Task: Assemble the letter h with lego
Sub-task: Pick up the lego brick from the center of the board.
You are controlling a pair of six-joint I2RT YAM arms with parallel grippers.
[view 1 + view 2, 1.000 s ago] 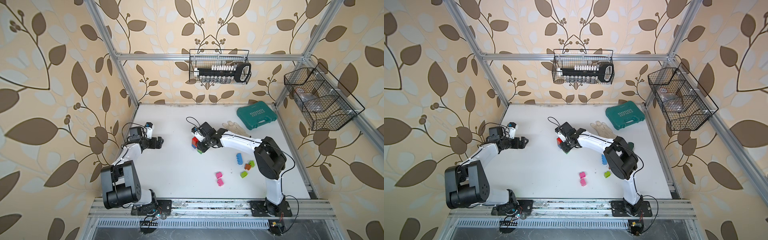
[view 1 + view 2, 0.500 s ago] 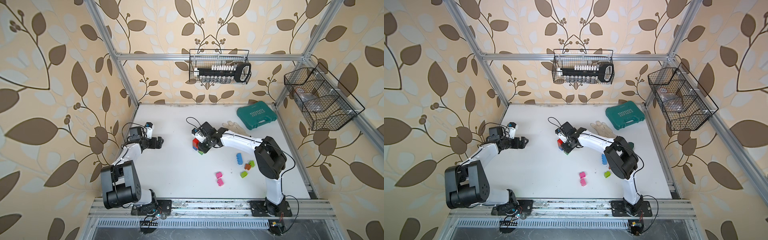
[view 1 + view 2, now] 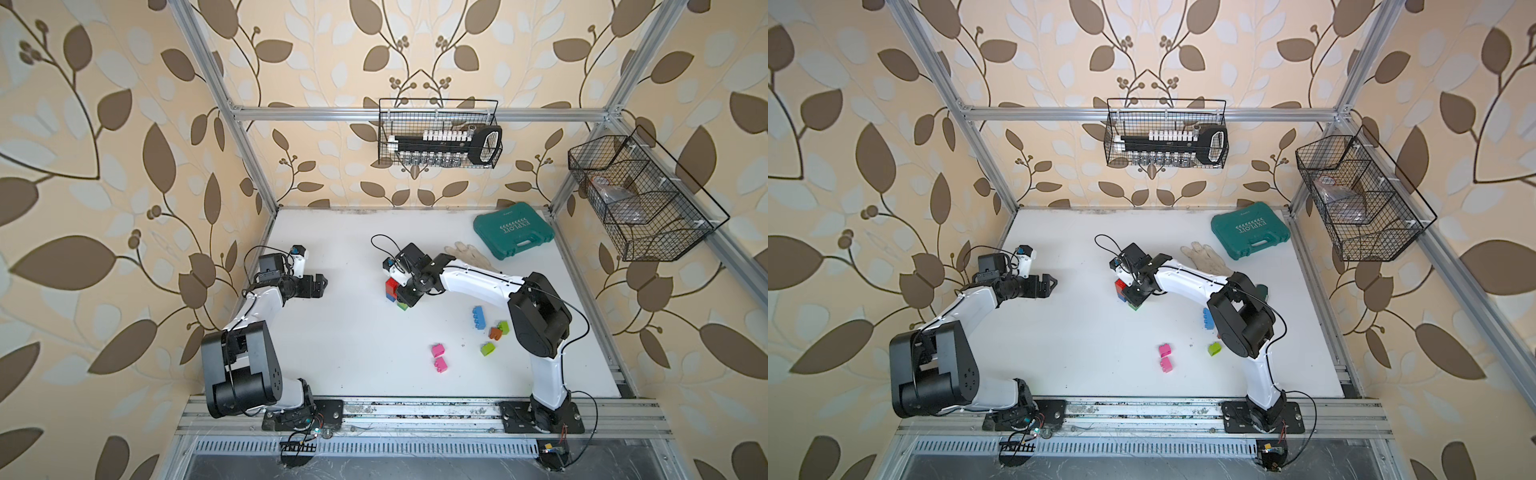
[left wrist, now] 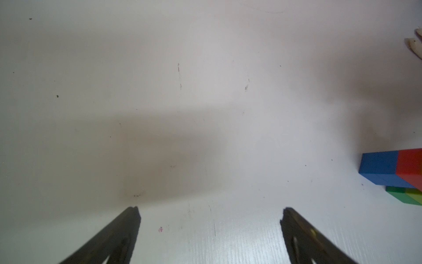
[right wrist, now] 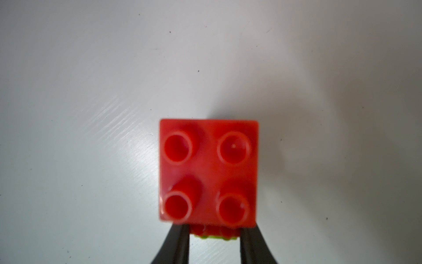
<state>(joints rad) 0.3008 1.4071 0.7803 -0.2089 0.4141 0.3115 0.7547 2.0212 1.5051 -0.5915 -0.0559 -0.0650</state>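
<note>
The right gripper (image 5: 214, 232), jaws narrow, pinches the stack of red, blue and green studded plastic bricks (image 3: 392, 287) at mid-table. The left gripper (image 4: 210, 212) hangs wide open and empty over the white tabletop (image 3: 357, 332) at the left. The left arm sits as it did a second ago; the right gripper and the stack have shifted slightly toward the front right.

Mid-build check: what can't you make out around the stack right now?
- Which brick of the stack the right gripper pinches: in the right wrist view, the red brick covers the fingertips.
- Stack's full shape: in both top views the gripper overhangs it; in the left wrist view the frame edge cuts it off.
</note>
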